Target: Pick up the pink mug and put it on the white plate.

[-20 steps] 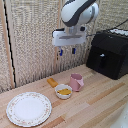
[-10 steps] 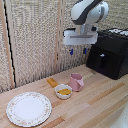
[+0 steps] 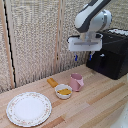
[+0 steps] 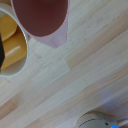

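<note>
The pink mug (image 3: pixel 76 82) stands upright on the wooden table, right of centre in the exterior view, its handle hard to make out. In the wrist view its pink body (image 4: pixel 42 19) shows from above. The white platter (image 3: pixel 28 108) with a floral rim lies at the front of the exterior view's left and holds nothing. My gripper (image 3: pixel 85 57) hangs in the air well above the mug and a little to the exterior view's right of it. Its fingers look apart and hold nothing.
A small white bowl (image 3: pixel 63 91) with yellow contents sits touching or nearly touching the mug; it also shows in the wrist view (image 4: pixel 12 45). An orange-yellow object (image 3: pixel 52 82) lies behind it. A black box-like appliance (image 3: pixel 112 55) stands at the back right. A woven screen forms the back wall.
The gripper has moved toward the exterior view's right and slightly lower, ending above the mug. The mug, bowl and platter have not moved.
</note>
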